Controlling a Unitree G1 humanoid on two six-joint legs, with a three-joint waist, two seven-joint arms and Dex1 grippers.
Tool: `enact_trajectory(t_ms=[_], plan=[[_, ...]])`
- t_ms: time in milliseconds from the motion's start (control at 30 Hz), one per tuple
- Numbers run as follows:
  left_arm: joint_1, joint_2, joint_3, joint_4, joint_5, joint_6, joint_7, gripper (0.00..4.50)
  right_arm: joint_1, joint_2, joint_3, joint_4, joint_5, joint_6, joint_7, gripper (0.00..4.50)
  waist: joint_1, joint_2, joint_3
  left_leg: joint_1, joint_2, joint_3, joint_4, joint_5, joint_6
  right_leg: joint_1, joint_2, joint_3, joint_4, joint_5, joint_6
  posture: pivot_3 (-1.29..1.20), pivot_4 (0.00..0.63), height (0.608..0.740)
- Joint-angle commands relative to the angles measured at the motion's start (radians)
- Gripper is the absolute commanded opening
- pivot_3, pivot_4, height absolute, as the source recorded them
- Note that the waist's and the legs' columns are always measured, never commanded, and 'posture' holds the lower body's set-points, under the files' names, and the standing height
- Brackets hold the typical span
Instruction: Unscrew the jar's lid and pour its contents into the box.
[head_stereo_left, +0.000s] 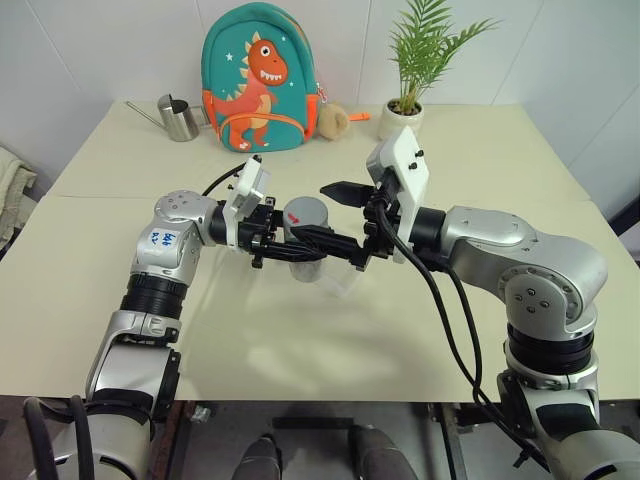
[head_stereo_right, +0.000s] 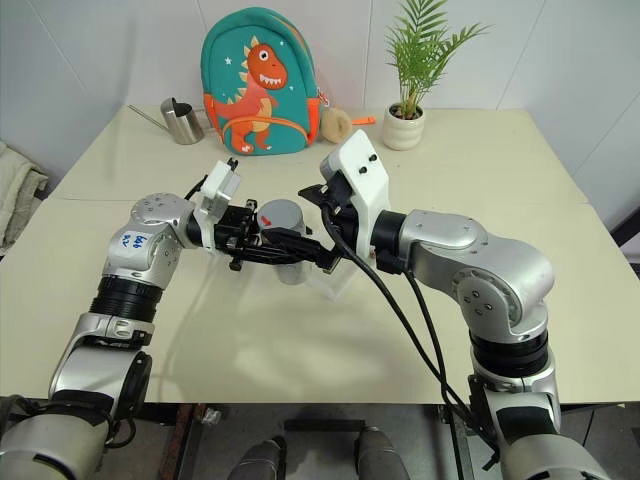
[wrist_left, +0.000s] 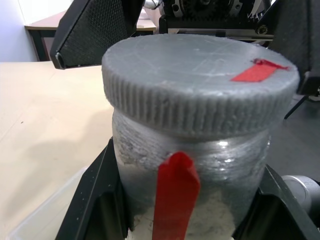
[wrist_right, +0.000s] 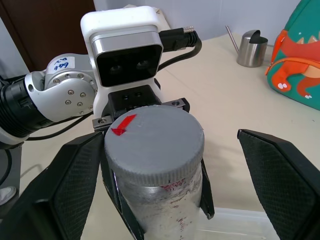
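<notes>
Jar (head_stereo_left: 305, 255) clamped upright in left gripper (head_stereo_left: 290, 248); right gripper (wrist_right: 160, 165) wide, pads at 12 and 6 o'clock of lid (wrist_right: 154, 139) — close squarely before twisting.

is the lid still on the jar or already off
On. The grey lid sits flat on top of the jar, which the left gripper holds upright; the right gripper stands open around the lid.

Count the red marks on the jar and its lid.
2: one red mark lies on top of the lid; one red stripe runs down the jar side. More may be hidden behind.
</notes>
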Motion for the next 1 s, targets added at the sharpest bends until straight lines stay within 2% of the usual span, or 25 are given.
enact_trajectory(t_ms=[33, 1000], plan=[[-0.032, 0.007, 0.012, 0.001, 0.003, -0.019, -0.001, 1.93, -0.006, -0.011, -0.028, -0.051, 0.025, -0.004, 0.004, 4.46, 0.000, 0.000, 0.000, 0.000, 0.000, 0.000, 0.000, 0.000, 0.000, 0.000, 0.000, 0.000, 0.000, 0.000, 0.000, 0.00, 0.150, 0.740], [-0.034, 0.004, 0.014, 0.002, 0.004, -0.014, 0.004, 1.93, -0.040, -0.038, 0.033, -0.025, -0.021, -0.038, 0.037, 4.46, 0.000, 0.000, 0.000, 0.000, 0.000, 0.000, 0.000, 0.000, 0.000, 0.000, 0.000, 0.000, 0.000, 0.000, 0.000, 0.00, 0.150, 0.740]])
